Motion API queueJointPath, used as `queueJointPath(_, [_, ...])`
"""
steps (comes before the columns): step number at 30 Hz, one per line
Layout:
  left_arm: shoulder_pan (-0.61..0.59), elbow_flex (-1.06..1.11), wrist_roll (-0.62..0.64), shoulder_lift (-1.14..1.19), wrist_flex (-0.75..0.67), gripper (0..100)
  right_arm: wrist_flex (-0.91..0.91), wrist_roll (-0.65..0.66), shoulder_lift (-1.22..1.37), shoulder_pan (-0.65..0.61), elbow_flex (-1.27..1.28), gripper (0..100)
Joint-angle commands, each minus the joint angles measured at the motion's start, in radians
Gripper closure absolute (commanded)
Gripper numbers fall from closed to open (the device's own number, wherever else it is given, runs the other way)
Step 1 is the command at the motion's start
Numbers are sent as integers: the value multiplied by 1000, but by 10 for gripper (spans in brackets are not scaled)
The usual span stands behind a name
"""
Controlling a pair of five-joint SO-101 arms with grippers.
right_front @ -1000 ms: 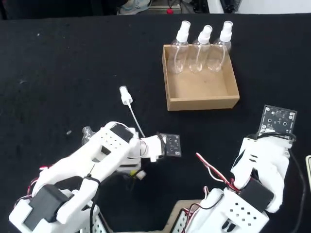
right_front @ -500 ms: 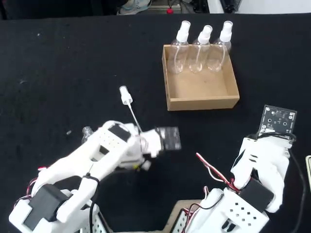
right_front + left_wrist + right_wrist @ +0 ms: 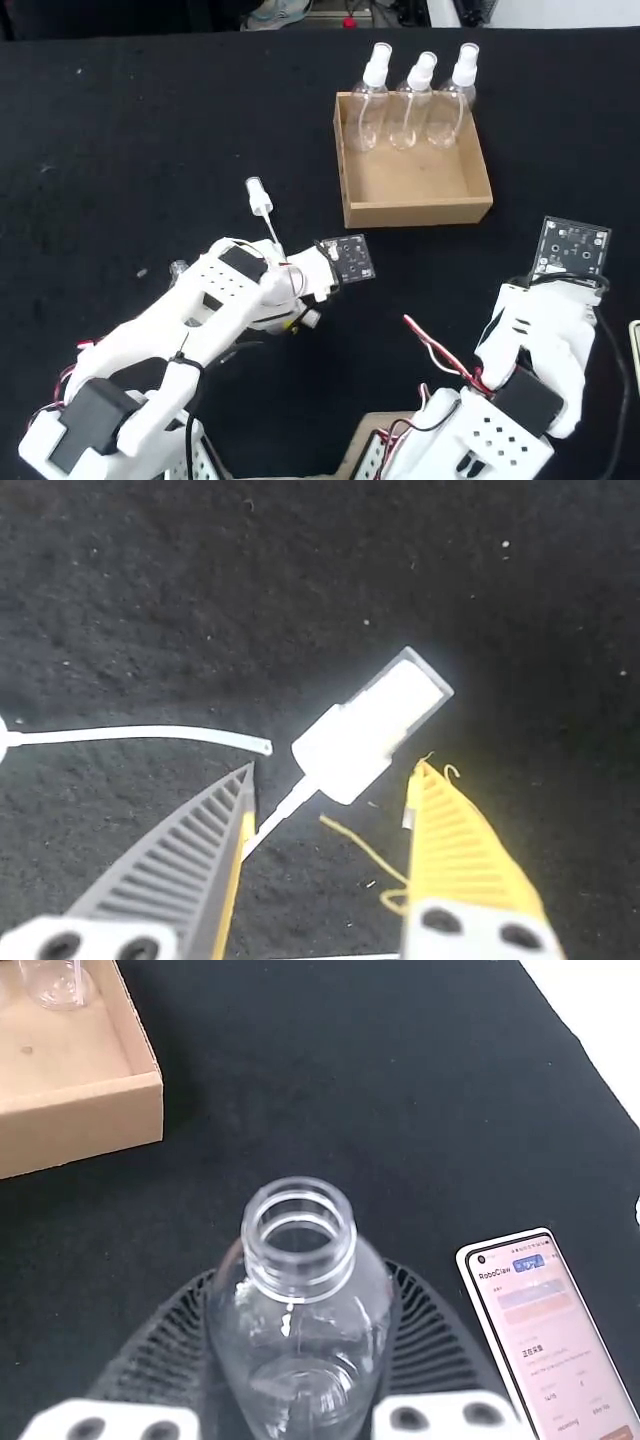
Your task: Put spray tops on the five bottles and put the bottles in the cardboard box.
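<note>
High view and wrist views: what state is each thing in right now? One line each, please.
Spray top: loose, lying on the table.
Left gripper: open, astride that spray top.
Second spray top: loose, lying on the table.
Held bottle: uncapped, neck open.
Right gripper: shut on the held bottle.
Cardboard box: open-topped.
Three bottles: spray tops on, in the cardboard box.
Phone: screen lit.
</note>
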Motion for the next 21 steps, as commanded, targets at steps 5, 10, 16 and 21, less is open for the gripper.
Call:
queueJointPath(5, [74,-24,-103,-3,14,760,5,2,-1,14,-4,944])
queueJointPath(10, [67,-53,-112,-3,0,760,5,2,-2,14,-4,945])
queueJointPath(16, [65,-45,-150,-3,-11,760,6,2,-2,14,-4,945])
queueJointPath(21, [65,-45,-163,-3,-12,760,6,3,1,14,-4,945])
